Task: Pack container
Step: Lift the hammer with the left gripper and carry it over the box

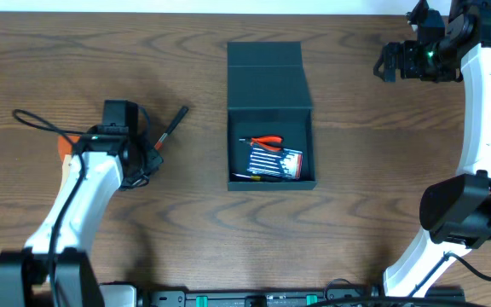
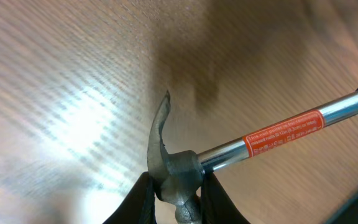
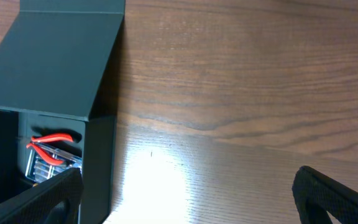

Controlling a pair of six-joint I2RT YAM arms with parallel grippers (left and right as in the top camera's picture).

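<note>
The left claw (image 2: 179, 190) was clamped on the head of the hammer (image 2: 284, 130), which we judged would let its long handle lead into the open box (image 1: 267, 81) at the middle of the table (image 1: 365, 205) (pliers (image 1: 269, 142) and bit case (image 1: 273, 162) inside), while our right claw (image 1: 396, 61) hung spread wide, clear of it.

Table (image 1: 356, 170): brown wood-grain top, matte, with patches of glare. Container (image 1: 269, 77): dark teal box, stood on the table at centre, flap lid laid open toward 12 o'clock. Hammer (image 1: 170, 124): at 9 o'clock from the container, well apart, handle pointing toward 1 o'clock; contact with the table could not be told. Cable (image 1: 32, 119): black loop, far out at 9 o'clock
</note>
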